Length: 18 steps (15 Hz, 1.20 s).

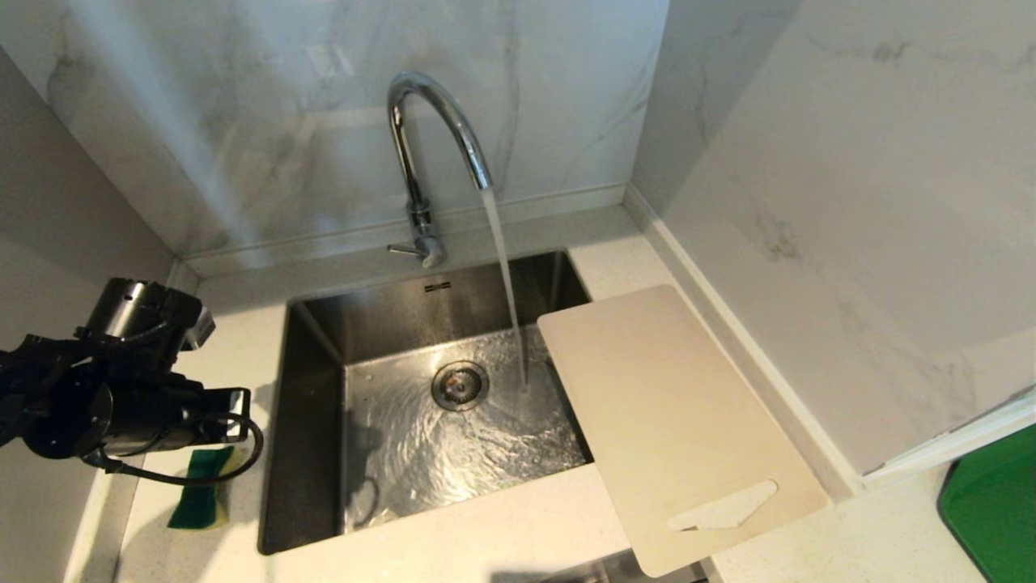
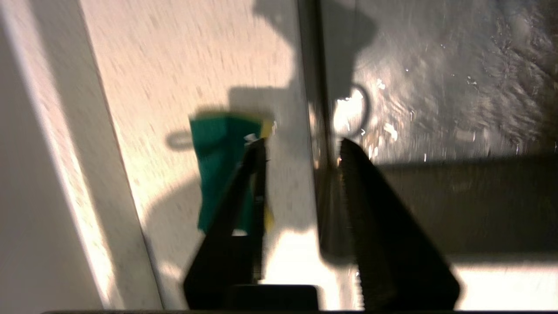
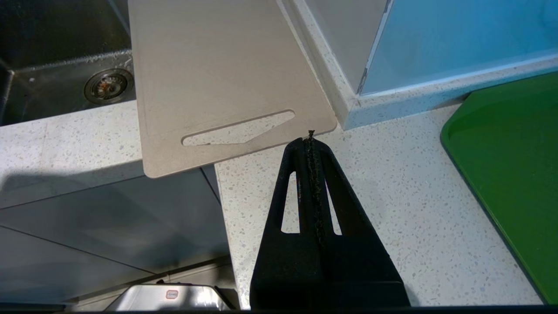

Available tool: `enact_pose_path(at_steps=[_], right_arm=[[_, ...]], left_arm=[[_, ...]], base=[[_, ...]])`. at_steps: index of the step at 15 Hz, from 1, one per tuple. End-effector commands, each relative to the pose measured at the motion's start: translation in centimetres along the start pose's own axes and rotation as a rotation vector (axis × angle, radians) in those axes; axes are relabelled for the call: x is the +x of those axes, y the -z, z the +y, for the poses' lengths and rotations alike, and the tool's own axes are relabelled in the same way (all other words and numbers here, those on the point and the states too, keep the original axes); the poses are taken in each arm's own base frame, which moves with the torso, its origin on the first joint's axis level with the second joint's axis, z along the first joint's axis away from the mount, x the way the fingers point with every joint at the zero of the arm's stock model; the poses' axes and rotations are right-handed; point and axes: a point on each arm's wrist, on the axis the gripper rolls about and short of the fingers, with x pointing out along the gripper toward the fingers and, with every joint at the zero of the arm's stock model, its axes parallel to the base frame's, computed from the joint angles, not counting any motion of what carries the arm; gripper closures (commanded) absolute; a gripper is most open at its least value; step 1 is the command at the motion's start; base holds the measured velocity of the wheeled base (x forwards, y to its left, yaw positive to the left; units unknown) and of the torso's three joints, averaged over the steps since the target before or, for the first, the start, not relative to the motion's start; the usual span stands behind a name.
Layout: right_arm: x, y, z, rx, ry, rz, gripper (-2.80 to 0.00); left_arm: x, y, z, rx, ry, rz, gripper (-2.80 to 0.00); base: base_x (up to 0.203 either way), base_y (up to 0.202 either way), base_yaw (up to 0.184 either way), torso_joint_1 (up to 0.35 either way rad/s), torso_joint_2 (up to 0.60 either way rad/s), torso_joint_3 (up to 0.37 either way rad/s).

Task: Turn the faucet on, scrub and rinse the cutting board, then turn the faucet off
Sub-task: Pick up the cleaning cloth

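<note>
Water streams from the chrome faucet (image 1: 429,138) into the steel sink (image 1: 316,421). The beige cutting board (image 1: 672,421) lies on the counter right of the sink, one corner over the basin, its handle cutout near the front edge; it also shows in the right wrist view (image 3: 218,74). My left gripper (image 2: 301,146) hangs above the counter left of the sink, open and empty, with the green and yellow sponge (image 2: 218,165) below it. The right gripper (image 3: 310,138) is shut, parked above the counter just before the board's handle end.
The sponge (image 1: 202,486) lies on the counter strip between the left wall and the sink. A green tray (image 1: 991,510) sits at the far right. Marble walls close in the back and right. The drain (image 1: 460,385) is in the basin's middle.
</note>
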Motion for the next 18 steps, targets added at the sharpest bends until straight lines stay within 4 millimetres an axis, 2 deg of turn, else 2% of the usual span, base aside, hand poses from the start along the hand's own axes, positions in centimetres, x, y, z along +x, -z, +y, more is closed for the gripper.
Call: enact_pose_path(at_steps=[1,4,8,11,18], right_arm=[[0.0,0.0,0.0,0.000,0.000,0.000,0.00],[0.0,0.0,0.0,0.000,0.000,0.000,0.00],[0.0,0.0,0.0,0.000,0.000,0.000,0.00],[0.0,0.0,0.0,0.000,0.000,0.000,0.00],[0.0,0.0,0.0,0.000,0.000,0.000,0.00]], left_arm=[[0.5,1.0,1.2,-0.022,0.023,0.060,-2.80],[1.7,2.2,2.7,-0.052,0.008,0.120,-2.80],[1.7,1.9,3.8,-0.085,-0.007,0.116,-2.80],[1.9,2.8,4.2,-0.091,-0.005,0.148,-2.80],[4.6,3.5,5.0,-0.132,-0.015,0.166,-2.80]], base=[[0.000,0.000,0.000,0.000,0.00,0.000],[0.000,0.000,0.000,0.000,0.00,0.000],[0.000,0.000,0.000,0.000,0.00,0.000],[0.000,0.000,0.000,0.000,0.00,0.000],[0.000,0.000,0.000,0.000,0.00,0.000]])
